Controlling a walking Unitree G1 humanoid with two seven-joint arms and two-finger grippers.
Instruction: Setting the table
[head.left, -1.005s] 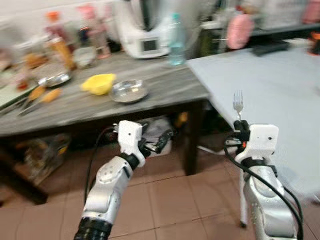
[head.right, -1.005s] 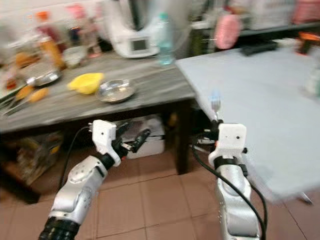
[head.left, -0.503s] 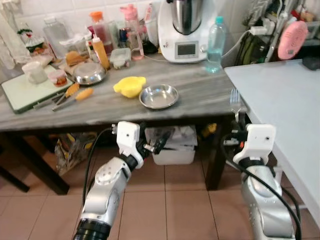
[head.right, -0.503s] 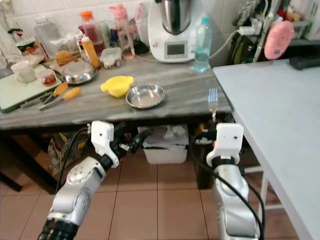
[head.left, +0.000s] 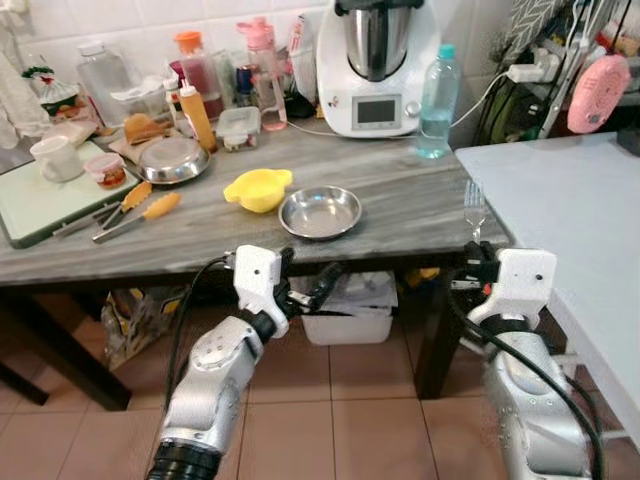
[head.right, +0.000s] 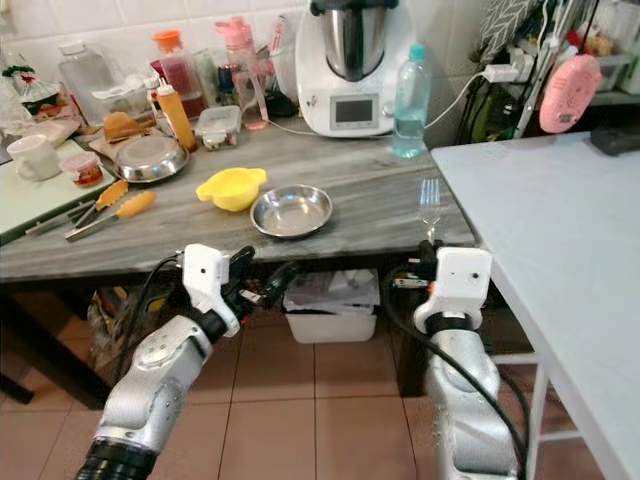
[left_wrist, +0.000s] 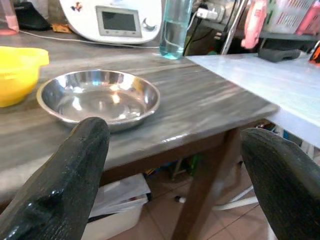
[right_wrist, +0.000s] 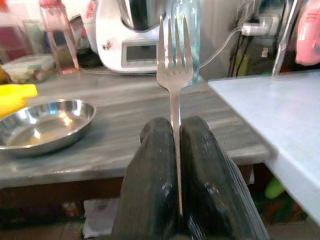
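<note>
On the far left of the grey counter (head.left: 400, 200) lies a pale green cutting board (head.left: 40, 200) with a white mug (head.left: 50, 158) on it, and beside it a small red-lidded jar (head.left: 105, 171). Orange-handled tongs (head.left: 135, 208) rest near the board, just in front of a steel bowl (head.left: 173, 160). Behind these stand an orange sauce bottle (head.left: 196, 115) and a pink bottle (head.left: 262, 72). A yellow bowl (head.left: 257, 189) sits just beside a shallow steel dish (head.left: 320, 211) near the middle of the counter. A white kitchen machine (head.left: 375, 70) stands at the back, with a clear water bottle (head.left: 436, 102) to its right.

The left claw (head.left: 305, 290) hangs in front of the counter's edge, a little above the height of its top, with its black fingers (left_wrist: 65, 180) spread wide apart, pointing toward the steel dish.

Further right, the right claw (right_wrist: 172, 145) has its two fingers pressed together on the handle of a fork (head.left: 474, 207), which stands upright with its tines up, in front of the counter's right end. To the right again is a white table (head.left: 560, 210), and a pink fan (head.left: 592, 90) hangs behind it.
</note>
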